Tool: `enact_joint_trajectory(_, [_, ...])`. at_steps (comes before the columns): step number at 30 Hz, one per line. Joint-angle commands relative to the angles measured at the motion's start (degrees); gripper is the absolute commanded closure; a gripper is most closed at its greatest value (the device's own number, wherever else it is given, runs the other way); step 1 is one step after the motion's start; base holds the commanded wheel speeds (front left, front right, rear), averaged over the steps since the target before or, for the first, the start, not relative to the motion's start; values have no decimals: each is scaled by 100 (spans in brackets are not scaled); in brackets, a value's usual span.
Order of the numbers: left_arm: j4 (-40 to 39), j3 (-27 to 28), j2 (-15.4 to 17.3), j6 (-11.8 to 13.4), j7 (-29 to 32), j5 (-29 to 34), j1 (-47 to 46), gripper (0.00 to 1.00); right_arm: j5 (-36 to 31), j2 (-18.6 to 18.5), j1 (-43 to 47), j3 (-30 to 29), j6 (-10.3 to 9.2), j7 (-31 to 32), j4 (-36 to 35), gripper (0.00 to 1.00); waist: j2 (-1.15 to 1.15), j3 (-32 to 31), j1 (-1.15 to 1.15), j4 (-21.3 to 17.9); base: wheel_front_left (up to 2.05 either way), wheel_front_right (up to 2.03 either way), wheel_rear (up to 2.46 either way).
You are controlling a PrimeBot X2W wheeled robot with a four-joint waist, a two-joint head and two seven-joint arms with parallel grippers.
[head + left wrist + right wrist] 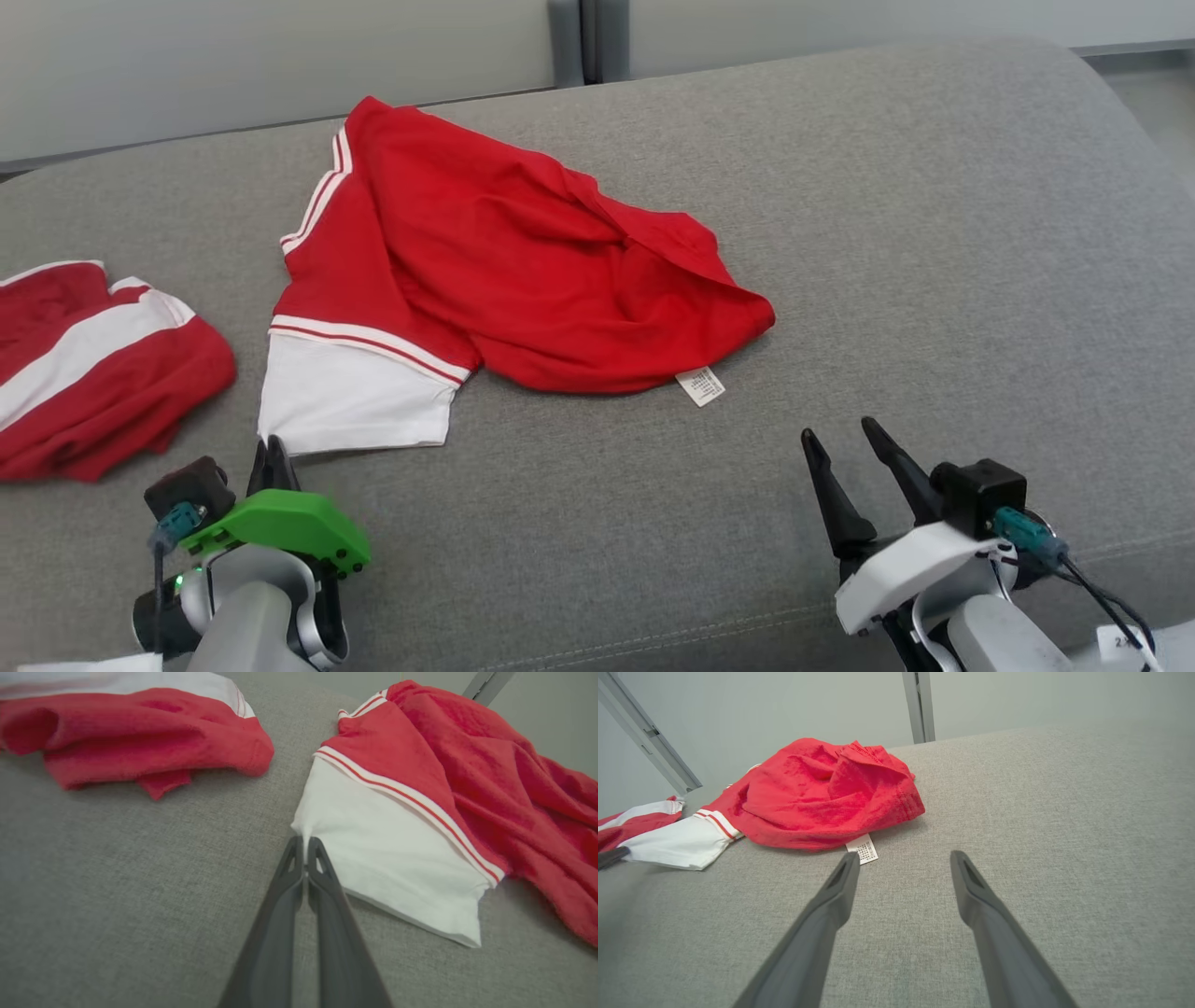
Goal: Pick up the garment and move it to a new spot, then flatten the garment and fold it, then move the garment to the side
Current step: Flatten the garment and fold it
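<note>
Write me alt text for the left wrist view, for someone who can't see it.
The left gripper, jaws shut, pinches the near corner of the white sleeve of a crumpled red garment lying on a grey cushion. A second red and white garment lies apart at upper left.

"Where's the left gripper (272, 450)?"
"Lower left of the head view, beyond its green wrist cover (280, 530). The fingers (280, 914) are pressed together, pinching a white corner of the garment (387, 868)."
"And the right gripper (837, 429)?"
"Lower right, both dark fingers spread wide, pointing up the frame, holding nothing."
</note>
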Motion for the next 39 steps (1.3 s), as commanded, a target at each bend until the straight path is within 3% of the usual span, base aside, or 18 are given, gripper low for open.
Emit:
enact_joint_trajectory(1, [-268, 101, 15, 50, -24, 160, 191, 100, 111, 11, -194, 13, -6, -20, 211, 0, 0, 17, 0, 208, 0, 0, 0])
enact_joint_trajectory(6, [-1097, 369, -81, 66, -19, 527, 743, 100, 402, -131, -767, 262, -6, -20, 1102, 0, 0, 43, 0, 496, 0, 0, 0])
enact_joint_trajectory(13, [-1499, 509, -136, 151, -20, 853, 963, 100, 776, -390, -1479, 407, -6, -20, 1972, 0, 0, 168, 0, 795, 0, 0, 0])
enact_joint_trajectory(29, [-1662, 642, -175, 67, -20, 1079, 731, 100, 1783, -675, -2520, 1608, -6, -20, 2786, 0, 0, 566, 0, 1130, 0, 0, 0])
enact_joint_trajectory(32, [-1653, 647, -182, 40, -20, 1107, 711, 100, 1978, -729, -2590, 1854, -6, -20, 2828, 100, 0, 572, 0, 1150, 0, 0, 0])
enact_joint_trajectory(36, [-1733, 686, -188, -72, -21, 1039, 703, 100, 2204, -844, -2511, 2054, -6, -20, 2719, 100, 0, 495, 0, 1150, 0, 0, 0])
enact_joint_trajectory(39, [-2039, 827, -197, -314, -20, 810, 766, 100, 2405, -1016, -2277, 1771, -6, -21, 2213, 100, 0, 343, 0, 1097, 0, 0, 0])
